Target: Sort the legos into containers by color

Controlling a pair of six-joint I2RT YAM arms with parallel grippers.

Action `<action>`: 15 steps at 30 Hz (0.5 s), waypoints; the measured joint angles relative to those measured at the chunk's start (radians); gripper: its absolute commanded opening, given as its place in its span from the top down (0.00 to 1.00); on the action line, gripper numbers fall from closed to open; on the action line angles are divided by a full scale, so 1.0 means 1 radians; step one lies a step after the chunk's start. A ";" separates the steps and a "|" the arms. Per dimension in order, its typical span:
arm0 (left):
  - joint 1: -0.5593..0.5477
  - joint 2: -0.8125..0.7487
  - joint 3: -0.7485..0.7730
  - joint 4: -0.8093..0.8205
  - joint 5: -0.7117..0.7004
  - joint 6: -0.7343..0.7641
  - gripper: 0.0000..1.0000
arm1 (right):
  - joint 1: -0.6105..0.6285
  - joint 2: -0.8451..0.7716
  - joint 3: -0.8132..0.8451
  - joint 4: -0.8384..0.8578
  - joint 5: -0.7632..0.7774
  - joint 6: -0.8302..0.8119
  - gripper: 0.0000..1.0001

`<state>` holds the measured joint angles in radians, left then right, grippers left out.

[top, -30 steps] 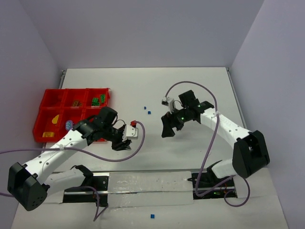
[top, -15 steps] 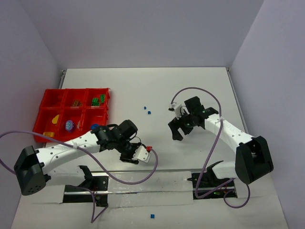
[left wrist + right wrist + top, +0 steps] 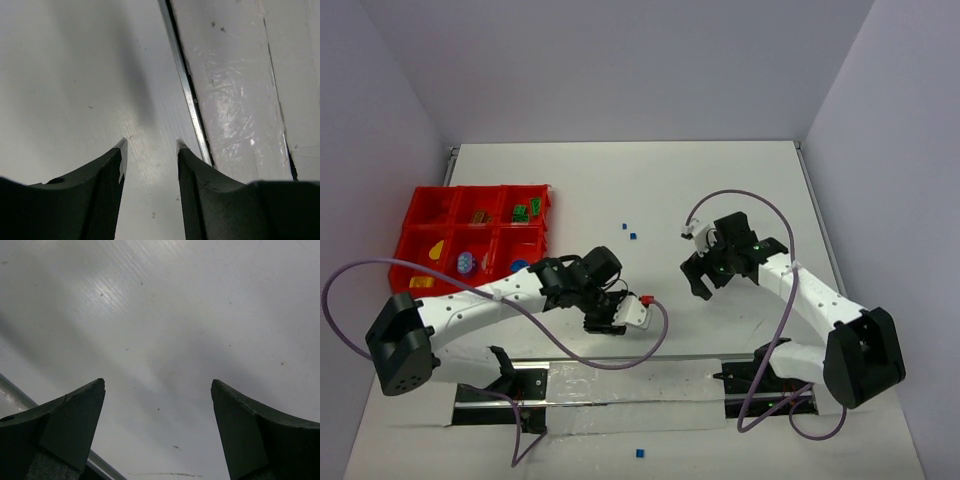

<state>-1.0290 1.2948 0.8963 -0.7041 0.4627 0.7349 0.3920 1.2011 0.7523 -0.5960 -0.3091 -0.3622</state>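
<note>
I'm over a white table (image 3: 720,180) boxed by pale lilac walls (image 3: 620,70); left gripper (image 3: 150,145) narrowly parted, right gripper (image 3: 157,382) spread wide.

Your left gripper (image 3: 150,145) sits low, reaching rightward, fingers narrowly parted and empty; your right gripper (image 3: 158,384) points down, fingers spread wide.

The red containers (image 3: 432,205) sit by the bench's left edge, holding green, yellow, orange and blue legos (image 3: 525,211), while two tiny blue bits (image 3: 633,237) lie loose mid-bench.
</note>
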 measured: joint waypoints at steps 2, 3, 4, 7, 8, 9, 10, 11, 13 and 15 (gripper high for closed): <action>0.000 0.027 0.033 0.003 -0.010 -0.028 0.54 | 0.000 -0.027 -0.011 0.005 0.019 -0.002 0.06; 0.005 0.046 0.057 0.010 -0.010 -0.052 0.55 | -0.002 -0.036 -0.015 0.007 0.027 -0.002 0.06; 0.016 0.064 0.079 0.021 -0.008 -0.082 0.56 | -0.007 -0.042 -0.018 0.010 0.033 -0.002 0.06; 0.116 0.127 0.151 0.073 0.001 -0.199 0.57 | -0.041 -0.048 -0.022 0.016 0.040 0.001 0.06; 0.158 0.149 0.174 0.097 0.000 -0.240 0.58 | -0.058 -0.048 -0.022 0.020 0.042 0.002 0.06; 0.202 0.172 0.194 0.119 -0.011 -0.281 0.59 | -0.078 -0.046 -0.022 0.023 0.043 0.004 0.06; 0.244 0.198 0.217 0.138 -0.030 -0.321 0.60 | -0.100 -0.040 -0.021 0.027 0.041 0.006 0.06; 0.278 0.228 0.245 0.154 -0.055 -0.362 0.61 | -0.119 -0.032 -0.021 0.031 0.040 0.008 0.06; 0.327 0.300 0.312 0.178 -0.110 -0.445 0.60 | -0.150 -0.012 -0.019 0.036 0.040 0.017 0.06; 0.350 0.376 0.389 0.191 -0.163 -0.531 0.57 | -0.174 0.011 -0.016 0.038 0.039 0.028 0.06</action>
<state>-0.6790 1.6710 1.2855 -0.5135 0.2996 0.2035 0.2184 1.2122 0.7362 -0.5581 -0.2705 -0.3342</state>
